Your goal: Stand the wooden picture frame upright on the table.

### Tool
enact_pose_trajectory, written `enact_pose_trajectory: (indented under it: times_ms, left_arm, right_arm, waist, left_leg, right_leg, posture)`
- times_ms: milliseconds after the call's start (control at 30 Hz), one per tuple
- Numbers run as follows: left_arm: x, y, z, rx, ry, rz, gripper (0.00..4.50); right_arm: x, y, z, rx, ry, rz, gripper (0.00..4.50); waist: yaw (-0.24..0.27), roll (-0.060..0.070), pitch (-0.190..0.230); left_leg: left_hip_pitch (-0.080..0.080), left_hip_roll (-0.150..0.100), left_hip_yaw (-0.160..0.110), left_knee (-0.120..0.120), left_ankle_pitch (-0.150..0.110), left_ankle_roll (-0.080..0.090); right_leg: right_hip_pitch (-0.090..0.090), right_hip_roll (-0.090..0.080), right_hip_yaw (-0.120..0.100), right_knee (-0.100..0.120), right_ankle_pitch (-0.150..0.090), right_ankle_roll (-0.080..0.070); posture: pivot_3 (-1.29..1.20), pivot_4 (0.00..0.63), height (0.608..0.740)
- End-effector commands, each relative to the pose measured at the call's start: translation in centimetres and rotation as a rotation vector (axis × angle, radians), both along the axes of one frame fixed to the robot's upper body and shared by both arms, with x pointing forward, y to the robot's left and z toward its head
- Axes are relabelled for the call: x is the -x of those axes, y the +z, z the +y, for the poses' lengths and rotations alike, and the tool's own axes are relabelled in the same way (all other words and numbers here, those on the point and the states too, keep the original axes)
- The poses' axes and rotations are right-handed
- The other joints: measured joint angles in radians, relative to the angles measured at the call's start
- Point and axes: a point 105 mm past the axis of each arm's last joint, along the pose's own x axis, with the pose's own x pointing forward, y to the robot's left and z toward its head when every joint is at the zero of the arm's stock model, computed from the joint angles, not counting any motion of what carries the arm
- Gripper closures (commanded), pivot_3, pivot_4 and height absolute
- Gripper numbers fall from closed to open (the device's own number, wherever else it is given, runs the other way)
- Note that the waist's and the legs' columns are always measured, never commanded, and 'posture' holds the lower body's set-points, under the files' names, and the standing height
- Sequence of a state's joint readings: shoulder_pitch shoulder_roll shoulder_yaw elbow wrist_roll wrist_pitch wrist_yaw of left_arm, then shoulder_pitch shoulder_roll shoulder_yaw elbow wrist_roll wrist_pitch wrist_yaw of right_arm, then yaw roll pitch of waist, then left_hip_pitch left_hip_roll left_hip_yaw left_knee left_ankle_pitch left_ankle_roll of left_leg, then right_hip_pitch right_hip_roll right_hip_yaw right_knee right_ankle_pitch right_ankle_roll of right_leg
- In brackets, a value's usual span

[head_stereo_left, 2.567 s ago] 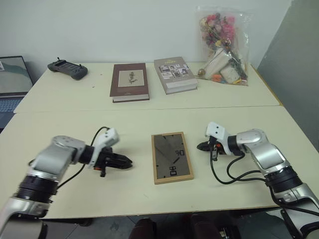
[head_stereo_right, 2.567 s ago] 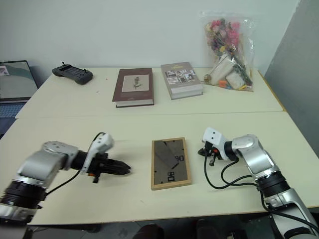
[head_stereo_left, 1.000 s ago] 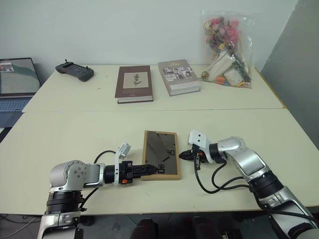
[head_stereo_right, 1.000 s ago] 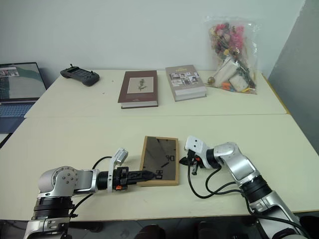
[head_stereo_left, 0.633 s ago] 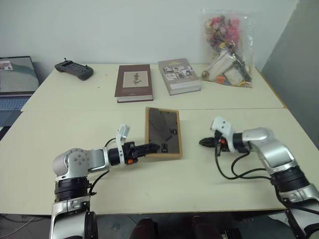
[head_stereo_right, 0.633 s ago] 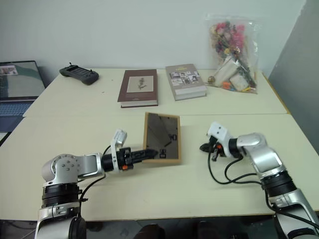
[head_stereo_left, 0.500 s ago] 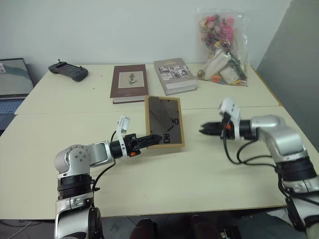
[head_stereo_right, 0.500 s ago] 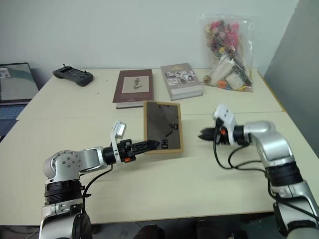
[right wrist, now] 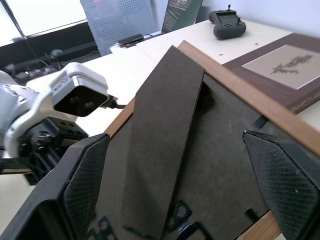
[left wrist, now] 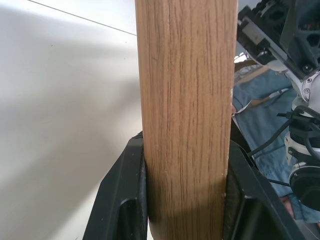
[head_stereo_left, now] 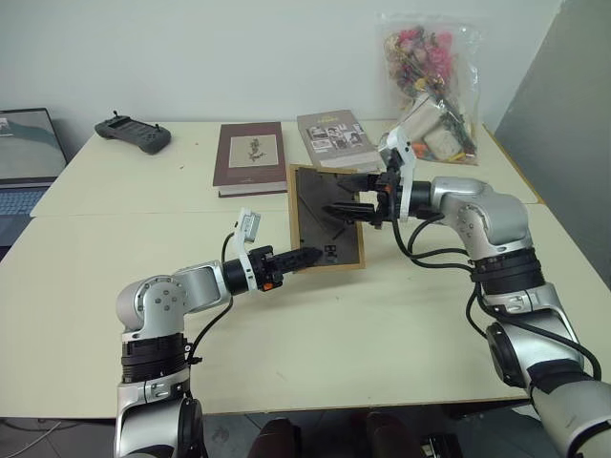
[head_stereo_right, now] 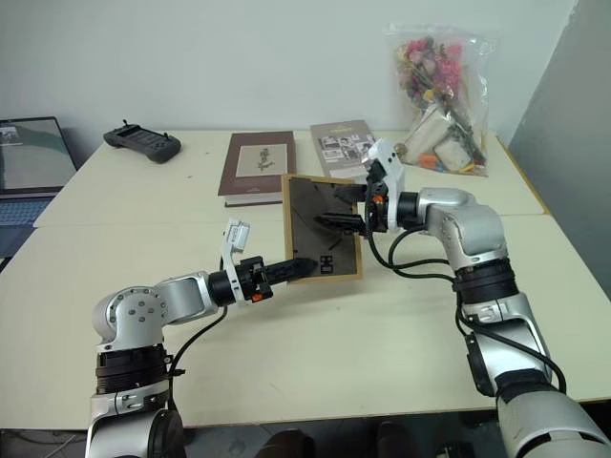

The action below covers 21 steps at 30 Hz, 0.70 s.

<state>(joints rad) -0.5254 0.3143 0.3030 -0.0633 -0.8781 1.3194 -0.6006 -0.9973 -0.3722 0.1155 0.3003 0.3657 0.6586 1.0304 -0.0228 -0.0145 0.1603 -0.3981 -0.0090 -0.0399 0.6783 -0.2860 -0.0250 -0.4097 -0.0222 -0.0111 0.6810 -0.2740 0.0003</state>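
Observation:
The wooden picture frame (head_stereo_left: 326,218) is held up nearly upright over the table (head_stereo_left: 401,324), its dark grey back facing me. My left gripper (head_stereo_left: 304,257) is shut on the frame's lower left corner; in the left wrist view the wood edge (left wrist: 185,100) sits clamped between the black fingers (left wrist: 122,200). My right gripper (head_stereo_left: 346,197) reaches in from the right, open, at the upper part of the back. In the right wrist view its fingers (right wrist: 82,190) stand wide on either side of the fold-out stand (right wrist: 165,145), which stands out from the back. The picture side is hidden.
A maroon book (head_stereo_left: 249,157) and a grey book (head_stereo_left: 332,136) lie behind the frame. A plastic bag of dried flowers (head_stereo_left: 427,81) stands at the back right. A black controller (head_stereo_left: 132,134) and a laptop (head_stereo_left: 24,143) are at the far left.
The frame lay flat earlier; my left gripper has raised it to nearly upright. My right gripper rose from the tabletop to the frame's back and went from shut to open.

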Motion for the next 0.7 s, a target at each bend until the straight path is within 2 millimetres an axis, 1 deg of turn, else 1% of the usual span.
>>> enact_pose_trajectory:
  times_ms: [33,100,133,167,267,367,500,600,667,700]
  left_arm:
    - [0.9,3.0,-0.7,0.068,-0.058,-0.126,3.22]
    - [1.0,2.9,-0.2,0.068,-0.049,-0.117,3.22]
    - [1.1,2.9,-0.1,0.061,-0.047,-0.117,3.22]
    - [1.1,2.8,0.0,0.056,-0.046,-0.117,3.22]
    - [0.9,2.7,0.2,0.048,-0.018,-0.113,3.22]
    - [1.1,3.0,0.3,0.064,-0.021,-0.111,3.22]
    - [1.8,2.8,0.4,0.081,-0.045,-0.067,3.22]
    - [2.7,2.3,0.8,0.124,-0.083,0.035,3.22]
    - [2.9,2.5,1.3,0.19,-0.114,0.102,3.22]
    - [2.9,2.6,1.5,0.216,-0.132,0.135,3.22]
  right_arm:
    - [3.0,1.2,1.5,-0.022,0.19,-0.005,0.04]
    - [5.0,1.8,1.4,-0.042,0.292,0.032,0.04]
    - [5.6,2.0,1.1,-0.045,0.314,0.044,0.04]
    - [6.0,2.1,1.0,-0.045,0.325,0.051,0.04]
    - [6.0,2.4,-0.1,-0.066,0.305,0.091,0.04]
    - [5.2,2.1,-1.4,-0.048,0.228,0.084,0.04]
    - [3.3,1.1,-3.8,0.056,0.078,-0.028,0.04]
    - [2.5,0.6,-6.4,0.13,-0.014,-0.137,0.04]
    - [1.8,0.7,-8.2,0.147,-0.092,-0.218,0.04]
    - [1.3,0.6,-9.0,0.192,-0.125,-0.329,0.04]
  waist:
    - [-0.001,0.0,0.0]
    - [-0.001,0.0,0.0]
    - [-0.001,0.0,0.0]
    - [0.0,0.0,0.0]
    - [-0.001,0.0,0.0]
    - [-0.001,0.0,0.0]
    - [0.0,0.0,0.0]
    - [-0.001,0.0,0.0]
    - [-0.001,0.0,0.0]
    - [-0.001,-0.001,0.0]
  left_leg:
    - [0.0,0.0,0.0,0.0,0.0,0.0]
    - [0.0,0.0,0.0,0.0,0.0,0.0]
    - [0.0,0.0,0.0,0.0,0.0,0.0]
    - [-0.001,0.0,-0.001,0.0,0.0,0.0]
    - [0.0,0.0,-0.001,0.0,0.0,0.001]
    - [0.0,0.0,-0.001,0.0,-0.002,0.003]
    - [-0.001,0.0,-0.001,0.0,-0.002,0.003]
    - [-0.001,0.0,0.0,0.0,-0.002,0.004]
    - [-0.001,0.0,0.0,0.0,-0.002,0.004]
    - [0.0,0.0,0.0,0.0,-0.002,0.004]
  right_leg:
    - [0.0,0.0,0.0,0.0,0.0,0.0]
    - [-0.001,0.0,0.0,0.0,0.0,0.0]
    - [-0.001,0.0,0.0,0.0,0.0,0.0]
    - [-0.001,0.0,0.0,0.0,0.0,0.0]
    - [0.0,0.0,0.0,0.0,0.0,0.0]
    - [0.0,0.0,-0.001,0.0,0.0,0.0]
    - [0.0,0.0,0.0,0.0,0.0,0.0]
    - [0.0,0.0,0.0,0.0,0.0,0.0]
    - [0.0,0.0,0.0,0.0,0.0,0.0]
    - [0.0,0.0,0.0,0.0,0.0,0.0]
  posture:
    - [0.0,0.15,0.74]
    - [0.0,0.15,0.74]
    - [0.0,0.15,0.74]
    - [0.0,0.15,0.74]
    - [0.0,0.15,0.74]
    - [0.0,0.15,0.74]
    - [0.0,0.15,0.74]
    - [0.0,0.15,0.74]
    - [0.0,0.15,0.74]
    - [0.0,0.15,0.74]
